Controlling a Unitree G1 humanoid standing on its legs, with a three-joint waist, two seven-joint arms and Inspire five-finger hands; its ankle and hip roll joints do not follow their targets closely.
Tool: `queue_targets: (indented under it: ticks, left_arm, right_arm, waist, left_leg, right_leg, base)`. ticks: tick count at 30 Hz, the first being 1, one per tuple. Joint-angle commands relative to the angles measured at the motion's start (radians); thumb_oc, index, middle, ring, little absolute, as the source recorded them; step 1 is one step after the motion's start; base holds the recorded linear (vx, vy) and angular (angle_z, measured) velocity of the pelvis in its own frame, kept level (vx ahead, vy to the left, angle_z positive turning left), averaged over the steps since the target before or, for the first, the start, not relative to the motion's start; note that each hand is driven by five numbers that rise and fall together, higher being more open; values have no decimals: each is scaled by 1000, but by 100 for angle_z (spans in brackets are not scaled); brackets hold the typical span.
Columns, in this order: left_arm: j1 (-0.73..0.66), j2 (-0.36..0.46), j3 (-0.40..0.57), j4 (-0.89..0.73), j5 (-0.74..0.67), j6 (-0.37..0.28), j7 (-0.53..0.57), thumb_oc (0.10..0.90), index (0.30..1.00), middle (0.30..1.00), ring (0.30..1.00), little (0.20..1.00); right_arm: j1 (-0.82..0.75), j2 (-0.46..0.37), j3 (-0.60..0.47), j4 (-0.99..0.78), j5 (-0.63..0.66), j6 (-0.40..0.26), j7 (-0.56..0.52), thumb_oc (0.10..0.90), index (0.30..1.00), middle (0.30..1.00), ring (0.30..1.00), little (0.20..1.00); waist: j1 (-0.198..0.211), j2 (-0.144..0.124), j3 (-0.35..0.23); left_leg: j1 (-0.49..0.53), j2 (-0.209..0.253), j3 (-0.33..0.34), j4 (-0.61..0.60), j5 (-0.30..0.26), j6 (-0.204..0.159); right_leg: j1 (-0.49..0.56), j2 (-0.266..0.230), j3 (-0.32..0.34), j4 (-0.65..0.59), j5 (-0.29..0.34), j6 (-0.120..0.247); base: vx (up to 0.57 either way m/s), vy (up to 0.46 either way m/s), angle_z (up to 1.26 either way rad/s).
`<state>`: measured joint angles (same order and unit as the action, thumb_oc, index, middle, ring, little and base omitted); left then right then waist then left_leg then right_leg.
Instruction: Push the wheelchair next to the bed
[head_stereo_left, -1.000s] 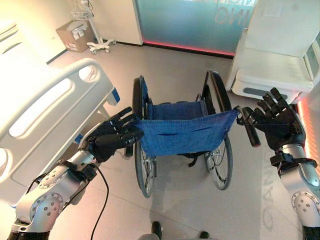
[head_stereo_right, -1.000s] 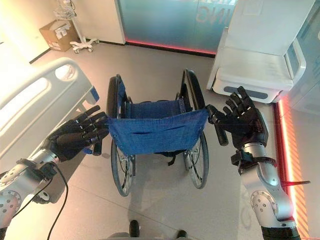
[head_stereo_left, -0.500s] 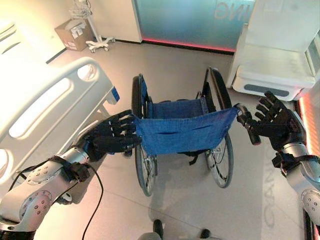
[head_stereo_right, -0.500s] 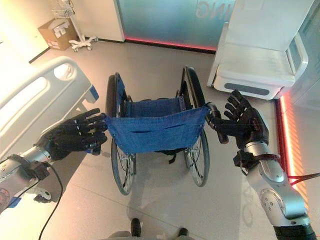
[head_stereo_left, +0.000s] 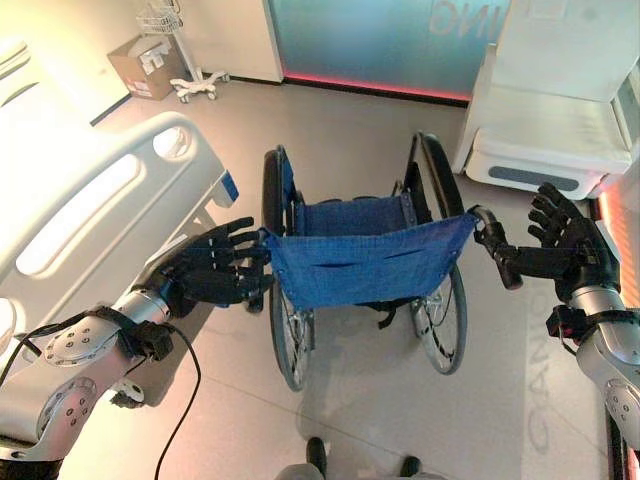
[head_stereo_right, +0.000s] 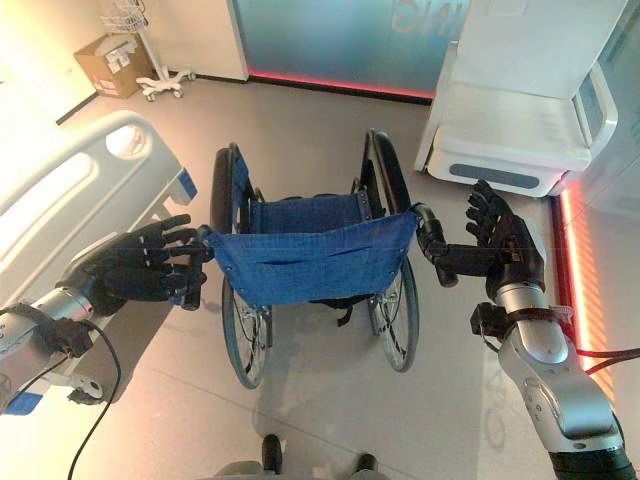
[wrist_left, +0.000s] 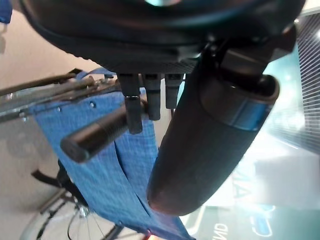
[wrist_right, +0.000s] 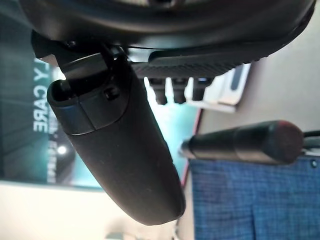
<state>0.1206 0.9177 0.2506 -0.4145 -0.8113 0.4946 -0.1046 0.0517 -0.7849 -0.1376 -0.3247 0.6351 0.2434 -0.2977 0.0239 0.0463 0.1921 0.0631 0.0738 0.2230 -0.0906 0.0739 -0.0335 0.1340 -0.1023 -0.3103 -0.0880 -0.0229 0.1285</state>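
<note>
Your two hands flank a folding wheelchair with a blue fabric backrest, standing on a grey floor with its back toward you. Your left hand sits at the chair's left push handle; its fingers lie fairly straight, their tips against the black grip but not wrapped round it. Your right hand is at the right push handle, fingers spread and upright, thumb reaching toward the grip; in the right wrist view the handle lies just beyond the fingertips, a gap showing between them, so this hand is open and holding nothing.

The bed, white, with a moulded side rail and a small blue tag at its corner, stands just outside your left hand, near the chair's left wheel but apart from it. Beyond your right hand sits a white padded couch or chair. Ahead of the wheelchair runs a frosted glass wall with a red glowing strip at its foot; large pale lettering shows on the glass, mirrored and cut off, not readable. Far beyond your left hand a cardboard box with a white label, too small to read, sits beside a white wheeled stand.
</note>
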Motion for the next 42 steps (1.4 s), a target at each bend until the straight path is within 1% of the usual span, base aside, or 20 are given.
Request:
queue_targets:
  ticks: [1, 4, 5, 8, 11, 13, 14, 18, 21, 26, 29, 30, 33, 34, 38, 42]
  left_arm:
    - [-13, 87, 101, 39, 129, -89, 76, 800, 900, 900, 900, 900]
    - [-14, 80, 116, 49, 204, -144, 138, 800, 900, 900, 900, 900]
    - [-15, 74, 138, 55, 228, -175, 170, 800, 900, 900, 900, 900]
    - [-4, 65, 164, 55, 235, -188, 181, 800, 900, 900, 900, 900]
    - [12, 39, 168, 46, 235, -175, 171, 800, 900, 900, 900, 900]
    - [12, 24, 153, 42, 258, -174, 182, 800, 900, 900, 900, 900]
    - [10, 15, 141, 43, 239, -162, 181, 800, 900, 900, 900, 900]
    - [5, -23, 92, 42, 240, -126, 168, 800, 900, 900, 900, 900]
    - [1, -33, 71, 41, 237, -111, 176, 800, 900, 900, 900, 900]
    - [-4, -58, 17, 41, 167, -80, 133, 800, 900, 900, 900, 900]
    - [-4, -59, -10, 29, 63, -61, 138, 800, 900, 900, 900, 900]
    - [-4, -59, -11, 28, 58, -62, 141, 800, 900, 900, 900, 900]
    - [-22, -59, -41, 30, -13, -76, 169, 800, 900, 900, 900, 900]
    - [-34, -62, -52, 34, -32, -89, 182, 800, 900, 900, 900, 900]
    - [-70, -67, -74, 44, -69, -106, 206, 800, 900, 900, 900, 900]
    - [-142, -53, -104, 62, -115, -118, 252, 800, 900, 900, 900, 900]
  right_arm:
    - [-114, -86, -9, -110, -38, -62, -34, 800, 900, 900, 900, 900]
    - [-117, -73, -4, -102, -38, -58, -24, 800, 900, 900, 900, 900]
    - [-116, -61, -6, -97, -41, -54, -17, 800, 900, 900, 900, 900]
    - [-107, -44, -10, -94, -49, -54, -9, 800, 900, 900, 900, 900]
    - [-90, -24, -13, -104, -52, -54, -7, 800, 900, 900, 900, 900]
    - [-91, -17, -7, -107, -54, -51, -11, 800, 900, 900, 900, 900]
    - [-95, -14, -2, -106, -53, -50, -11, 800, 900, 900, 900, 900]
    - [-99, -1, 15, -100, -57, -52, -12, 800, 900, 900, 900, 900]
    - [-99, 2, 22, -94, -58, -58, -11, 800, 900, 900, 900, 900]
    - [-103, 4, 37, -84, -57, -66, -12, 800, 900, 900, 900, 900]
    - [-98, -6, 47, -83, -47, -76, -18, 800, 900, 900, 900, 900]
    - [-97, -7, 47, -83, -47, -76, -18, 800, 900, 900, 900, 900]
    - [-104, -13, 65, -78, -39, -78, -26, 800, 900, 900, 900, 900]
    - [-111, -10, 75, -70, -43, -81, -29, 800, 900, 900, 900, 900]
    - [-130, -9, 96, -53, -49, -80, -39, 800, 900, 900, 900, 900]
    - [-168, -22, 127, -18, -61, -69, -67, 800, 900, 900, 900, 900]
  waist:
    - [9, -34, -42]
    - [11, -36, -40]
    - [14, -37, -39]
    - [17, -38, -38]
    - [17, -40, -36]
    - [17, -41, -35]
    - [17, -42, -32]
    - [16, -41, -26]
    - [15, -42, -23]
    - [12, -41, -15]
    - [9, -40, -10]
    - [9, -40, -10]
    - [5, -38, -7]
    - [3, -36, -7]
    - [0, -34, -5]
    - [-5, -31, -2]
  left_leg:
    - [46, 9, 23, 3, -88, -38]
    - [43, 8, 21, 3, -88, -38]
    - [43, 8, 19, 3, -89, -39]
    - [43, 9, 17, 3, -89, -41]
    - [42, 9, 13, 3, -90, -41]
    - [41, 9, 12, 3, -91, -41]
    - [41, 8, 10, 3, -91, -41]
    - [45, 8, 10, 3, -91, -41]
    - [46, 7, 10, 3, -91, -40]
    - [48, 8, 12, 3, -91, -38]
    - [50, 8, 14, 3, -91, -38]
    - [51, 8, 14, 3, -91, -38]
    - [54, 8, 17, 3, -92, -37]
    - [54, 8, 17, 3, -91, -37]
    - [55, 8, 19, 3, -90, -38]
    - [56, 7, 20, 3, -90, -39]
  right_leg:
    - [-27, -3, 19, 1, 21, 8]
    - [-28, -3, 17, 1, 19, 7]
    - [-27, -2, 15, 1, 18, 6]
    - [-26, -2, 14, 1, 16, 6]
    - [-27, -3, 13, 1, 16, 6]
    - [-27, -2, 14, 1, 15, 6]
    - [-27, -1, 15, 1, 15, 6]
    - [-24, 0, 16, 1, 15, 7]
    - [-24, 1, 18, 1, 15, 7]
    - [-24, 3, 20, 1, 17, 7]
    - [-24, 4, 23, 1, 18, 9]
    - [-24, 4, 23, 1, 18, 9]
    - [-22, 5, 24, 1, 18, 10]
    - [-22, 5, 25, 1, 19, 9]
    - [-22, 4, 26, 1, 19, 10]
    - [-23, 3, 30, 1, 20, 9]
  base:
    - [0, 0, 0]
    - [0, 0, 0]
    - [0, 0, 0]
    - [0, 0, 0]
    - [0, 0, 0]
    - [3, -4, 2]
    - [5, -6, 4]
    - [3, -1, 1]
    - [0, 0, 0]
    - [0, 0, 0]
    - [0, 0, 0]
    - [0, 0, 0]
    - [0, 0, 0]
    - [0, 0, 0]
    - [0, 0, 0]
    - [0, 0, 0]
